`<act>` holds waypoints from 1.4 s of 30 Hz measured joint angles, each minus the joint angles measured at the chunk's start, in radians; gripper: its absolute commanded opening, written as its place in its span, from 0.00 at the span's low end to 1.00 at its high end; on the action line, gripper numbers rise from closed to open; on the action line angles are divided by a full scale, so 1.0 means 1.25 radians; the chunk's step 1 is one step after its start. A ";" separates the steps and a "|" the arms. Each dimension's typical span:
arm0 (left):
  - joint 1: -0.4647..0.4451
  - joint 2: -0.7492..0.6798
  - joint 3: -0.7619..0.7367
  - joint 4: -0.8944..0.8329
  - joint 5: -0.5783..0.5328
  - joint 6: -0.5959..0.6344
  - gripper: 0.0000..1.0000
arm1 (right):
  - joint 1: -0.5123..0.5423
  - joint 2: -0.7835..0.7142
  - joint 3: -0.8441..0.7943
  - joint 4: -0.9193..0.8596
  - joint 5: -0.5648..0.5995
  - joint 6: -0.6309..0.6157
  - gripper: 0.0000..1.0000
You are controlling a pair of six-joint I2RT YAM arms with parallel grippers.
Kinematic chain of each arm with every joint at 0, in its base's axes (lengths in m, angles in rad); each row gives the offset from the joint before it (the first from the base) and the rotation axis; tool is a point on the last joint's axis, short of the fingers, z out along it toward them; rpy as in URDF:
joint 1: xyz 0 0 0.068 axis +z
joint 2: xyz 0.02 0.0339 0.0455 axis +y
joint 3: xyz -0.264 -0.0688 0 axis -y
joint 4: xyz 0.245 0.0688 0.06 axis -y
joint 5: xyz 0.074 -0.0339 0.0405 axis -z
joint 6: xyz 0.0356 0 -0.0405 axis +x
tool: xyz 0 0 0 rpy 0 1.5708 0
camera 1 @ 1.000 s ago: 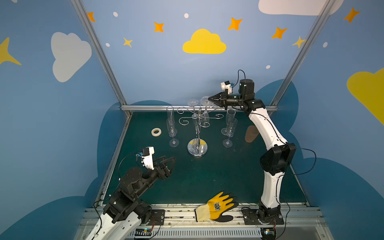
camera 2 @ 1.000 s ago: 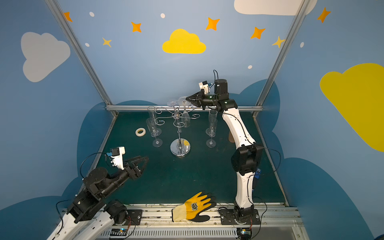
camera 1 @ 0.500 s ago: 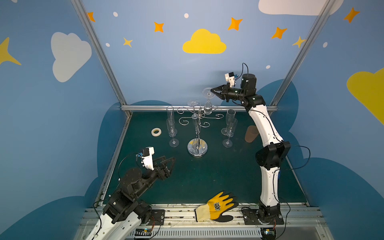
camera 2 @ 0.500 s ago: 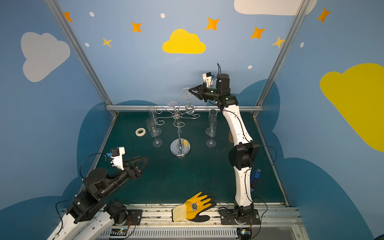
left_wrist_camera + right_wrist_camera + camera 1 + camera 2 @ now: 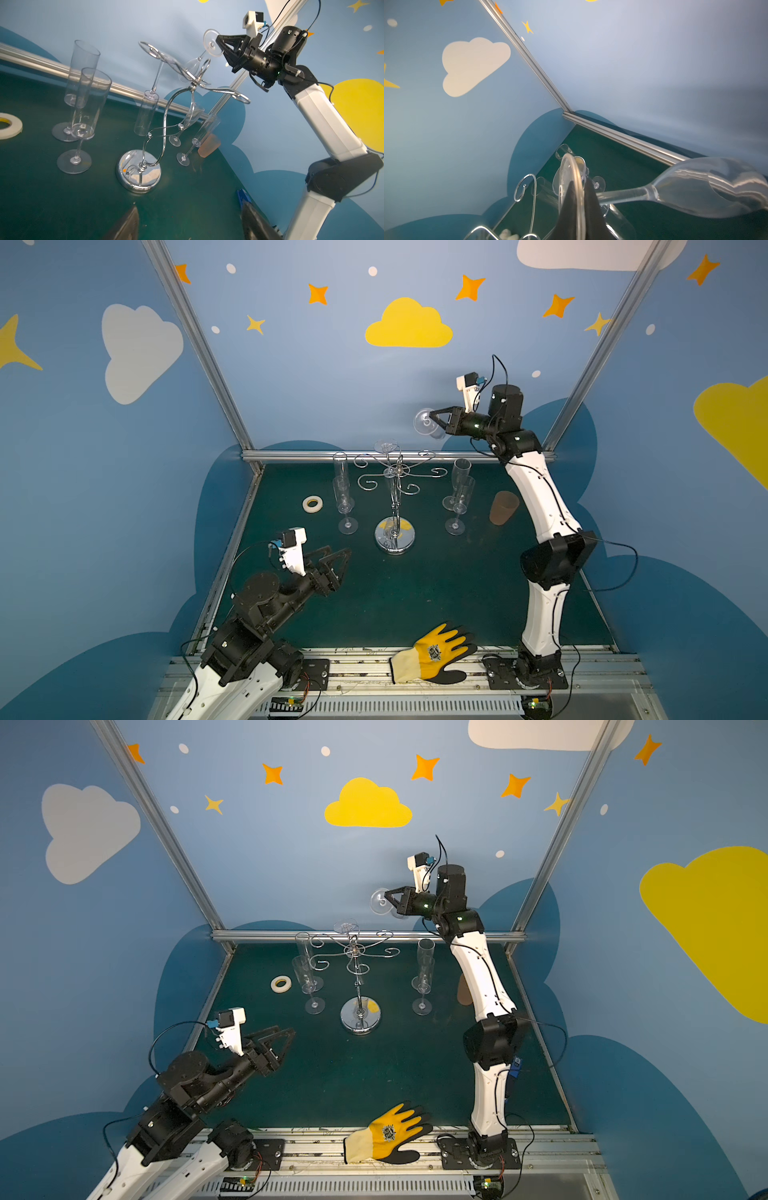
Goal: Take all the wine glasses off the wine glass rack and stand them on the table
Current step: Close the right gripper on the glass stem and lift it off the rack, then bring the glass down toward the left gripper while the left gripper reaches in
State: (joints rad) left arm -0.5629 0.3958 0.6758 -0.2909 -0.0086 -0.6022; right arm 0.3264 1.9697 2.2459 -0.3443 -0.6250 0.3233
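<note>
Because the clear plastic wine glass [image 5: 424, 423] is gripped by its round foot, its bowl hangs free behind the right pincer [image 5: 433, 421], which is shut tight on that foot. In both top views the glass is seen right of the middle, above and to the right of the shiny silver wire wine glass rack [image 5: 395, 536]. It looks clear of the curly arms. A second clear glass [image 5: 386, 446] is seen hanging on the rack. The left pincer [image 5: 343, 558] is held open and empty at the lower left, out of the way. A gentle set-down on the dark green bench [image 5: 457, 593] is likely needed next.
</note>
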 measured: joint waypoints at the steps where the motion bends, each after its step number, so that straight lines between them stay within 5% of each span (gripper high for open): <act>1: 0.000 0.009 0.010 0.005 0.006 0.002 0.77 | 0.011 -0.048 -0.055 0.022 0.017 -0.040 0.00; 13: 0.000 0.136 0.132 0.077 0.097 0.018 0.78 | 0.136 -0.475 -0.573 0.315 0.160 -0.499 0.00; 25: 0.000 0.270 0.240 0.170 0.235 0.026 0.79 | 0.339 -0.735 -0.896 0.331 0.254 -0.868 0.00; 42: 0.000 0.432 0.263 0.208 0.462 0.023 0.74 | 0.662 -0.845 -1.128 0.369 0.505 -1.129 0.00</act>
State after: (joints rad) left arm -0.5629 0.9356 1.0050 -0.0315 0.5690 -0.5732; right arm 1.1538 0.9138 0.8360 0.1169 0.0063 -1.0878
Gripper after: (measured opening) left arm 0.758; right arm 0.072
